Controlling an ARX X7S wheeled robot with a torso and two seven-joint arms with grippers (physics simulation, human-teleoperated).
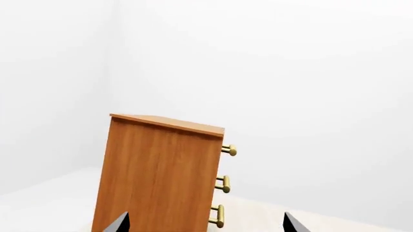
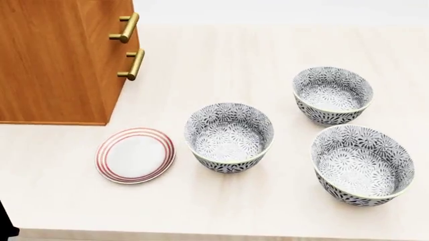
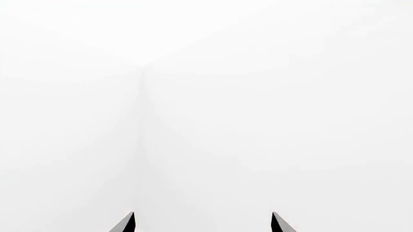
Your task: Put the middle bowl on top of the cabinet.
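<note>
Three alike patterned bowls stand on the pale table (image 2: 201, 55) in the head view. The middle bowl (image 2: 332, 95), counted left to right, is the far one. Another bowl (image 2: 229, 138) is left of it and a third (image 2: 362, 164) is nearest at the right. The cabinet (image 2: 60, 60) fills the far left, with only its side and brass handles showing there. The left wrist view shows the cabinet (image 1: 161, 174) with its flat top, ahead of my open left gripper (image 1: 206, 224). My right gripper (image 3: 203, 223) is open and faces a blank white wall. Neither gripper appears in the head view.
A white plate with red rings (image 2: 135, 155) lies flat between the cabinet and the left bowl. The table's front edge (image 2: 214, 234) runs along the bottom of the head view. A dark part of the robot (image 2: 4, 223) shows at the lower left corner.
</note>
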